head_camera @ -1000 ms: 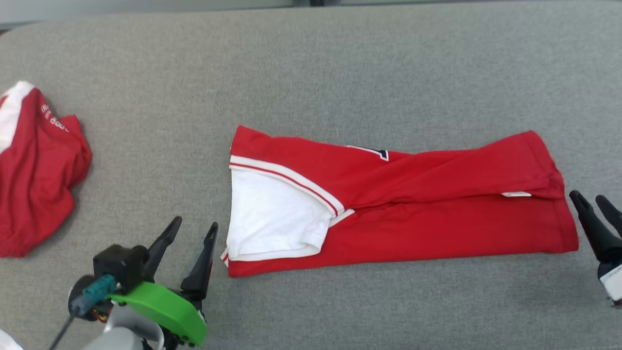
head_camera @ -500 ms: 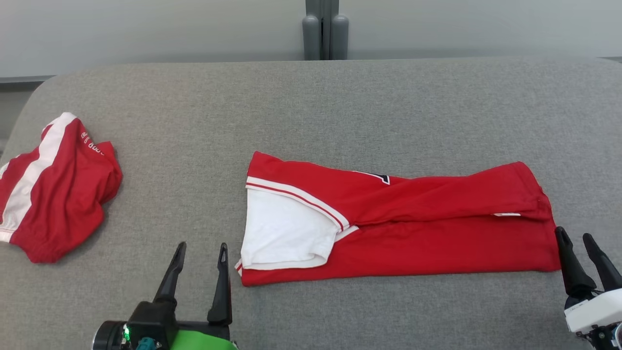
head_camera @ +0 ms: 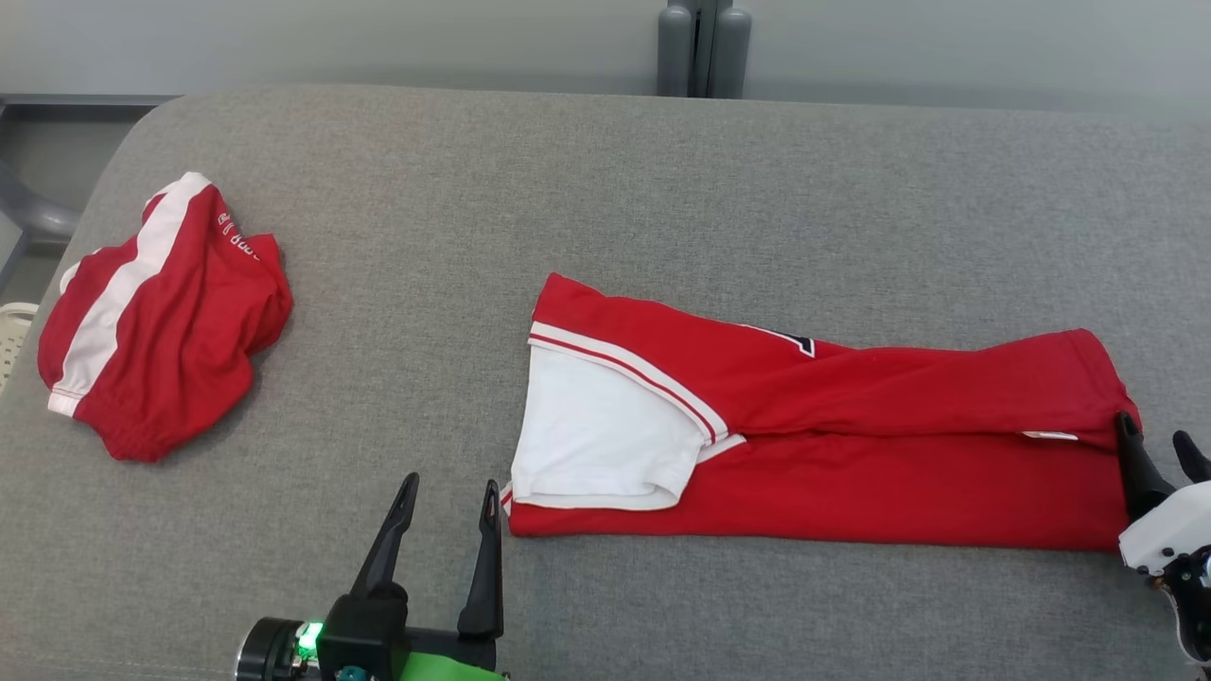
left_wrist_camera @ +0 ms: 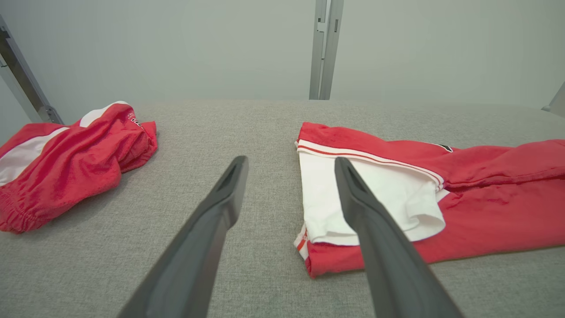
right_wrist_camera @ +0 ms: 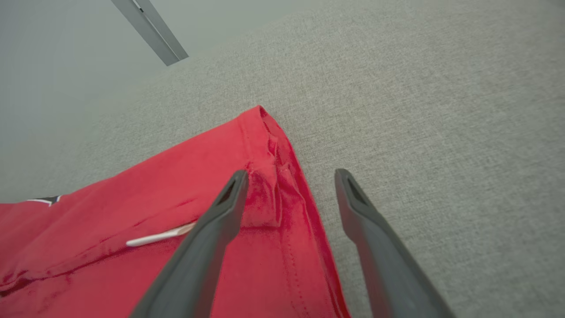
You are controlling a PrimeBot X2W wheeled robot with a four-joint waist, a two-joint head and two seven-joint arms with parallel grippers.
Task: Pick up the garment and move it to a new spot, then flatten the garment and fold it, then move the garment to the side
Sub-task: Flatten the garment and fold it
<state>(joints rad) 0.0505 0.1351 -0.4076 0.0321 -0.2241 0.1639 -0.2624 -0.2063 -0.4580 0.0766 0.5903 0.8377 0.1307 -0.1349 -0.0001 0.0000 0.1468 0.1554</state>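
- Here in the head view, the garment point(head_camera: 851, 445), red and folded into a long band, is lying across the middle of the grey padded surface point(head_camera: 605, 189), its white sleeve point(head_camera: 596, 435) turned up at the left end.
- The left gripper point(head_camera: 451, 482) is hovering just beside that end, jaws standing apart and holding nothing.
- The right gripper point(head_camera: 1152, 427) is sitting at the band's right end, jaws likewise spread. Whether it is touching the cloth cannot be told.
- A second garment point(head_camera: 170, 322), red with a white stripe, is lying crumpled well apart at the far left, and a grey post point(head_camera: 705, 47) is rising behind the surface.
- In the left wrist view, the left gripper point(left_wrist_camera: 291, 160) is pointing along the surface point(left_wrist_camera: 247, 123), one finger crossing the white sleeve point(left_wrist_camera: 320, 190) and the garment point(left_wrist_camera: 485, 212). The second garment point(left_wrist_camera: 66, 168) is lying off to the left.
- In the right wrist view, the right gripper point(right_wrist_camera: 291, 173) is straddling the garment point(right_wrist_camera: 132, 198) at its hemmed end, one finger over red cloth, the other over bare surface point(right_wrist_camera: 441, 132). A small white tag point(right_wrist_camera: 159, 236) is peeking from the fold.
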